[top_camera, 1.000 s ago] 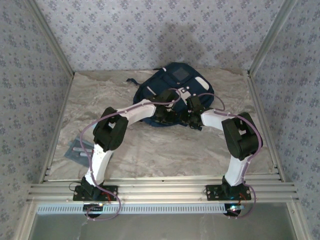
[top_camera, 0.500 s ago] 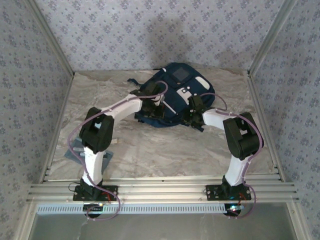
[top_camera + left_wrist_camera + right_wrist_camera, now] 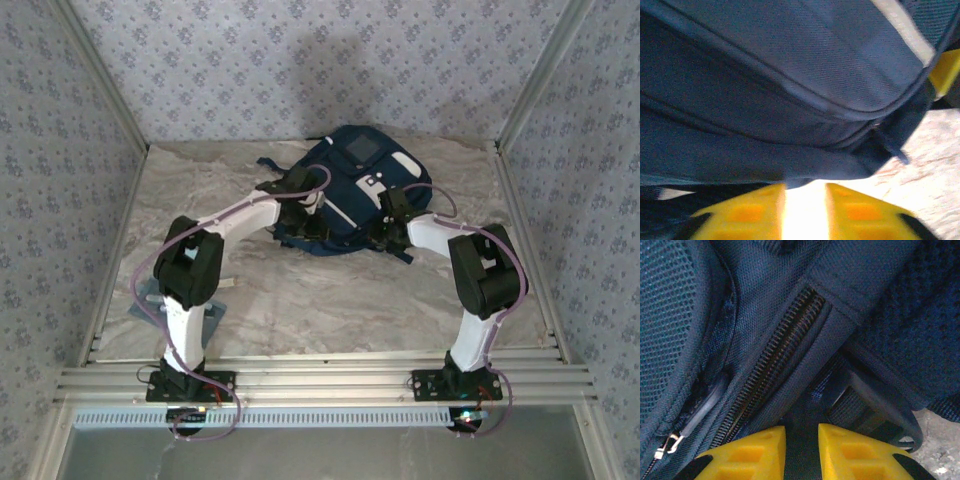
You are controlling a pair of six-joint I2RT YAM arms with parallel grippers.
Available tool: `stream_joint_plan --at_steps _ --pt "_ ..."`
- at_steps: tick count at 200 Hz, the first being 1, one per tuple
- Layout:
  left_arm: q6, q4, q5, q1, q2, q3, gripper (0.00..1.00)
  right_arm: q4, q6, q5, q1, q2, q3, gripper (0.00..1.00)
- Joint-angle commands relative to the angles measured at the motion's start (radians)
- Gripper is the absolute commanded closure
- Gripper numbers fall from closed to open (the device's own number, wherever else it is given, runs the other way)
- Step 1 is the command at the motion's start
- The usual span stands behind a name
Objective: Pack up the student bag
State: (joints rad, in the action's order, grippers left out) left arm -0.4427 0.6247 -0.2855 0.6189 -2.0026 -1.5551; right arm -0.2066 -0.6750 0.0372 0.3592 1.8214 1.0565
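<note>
Right gripper (image 3: 801, 429) pinches the student bag (image 3: 335, 160) by its zippered edge; left gripper (image 3: 805, 186), parted and empty, faces fabric directly ahead.

One student bag (image 3: 352, 172) and two claws (left claw (image 3: 804, 212), right claw (image 3: 801, 452)), each two-fingered.

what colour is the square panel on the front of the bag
Grey panel on the navy student bag; clearest in the top external view.

Both arms reach to the near edge of the student bag (image 3: 342, 183). The left end effector (image 3: 805, 189) stands parted. The right end effector (image 3: 801, 432) pinches its fabric.
</note>
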Motion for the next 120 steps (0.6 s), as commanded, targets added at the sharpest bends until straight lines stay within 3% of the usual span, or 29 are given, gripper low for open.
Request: stream_joint_plan --at_steps 1,24,71,120 --pt "-0.083 -0.058 -0.046 0.037 0.048 -0.040 0.64 -0.111 0.015 -0.030 0.007 0.006 0.007 0.74" --pt "-0.163 -0.089 -0.035 0.064 0.060 -0.034 0.59 -0.106 0.012 -0.026 0.008 0.004 0.008 0.73" --pt "-0.297 -0.236 0.027 0.117 0.070 0.052 0.58 -0.095 0.006 -0.020 0.017 0.006 0.010 0.73" --pt "-0.330 -0.316 0.105 0.135 0.009 0.049 0.60 -0.086 -0.001 -0.013 0.024 0.006 0.002 0.73"
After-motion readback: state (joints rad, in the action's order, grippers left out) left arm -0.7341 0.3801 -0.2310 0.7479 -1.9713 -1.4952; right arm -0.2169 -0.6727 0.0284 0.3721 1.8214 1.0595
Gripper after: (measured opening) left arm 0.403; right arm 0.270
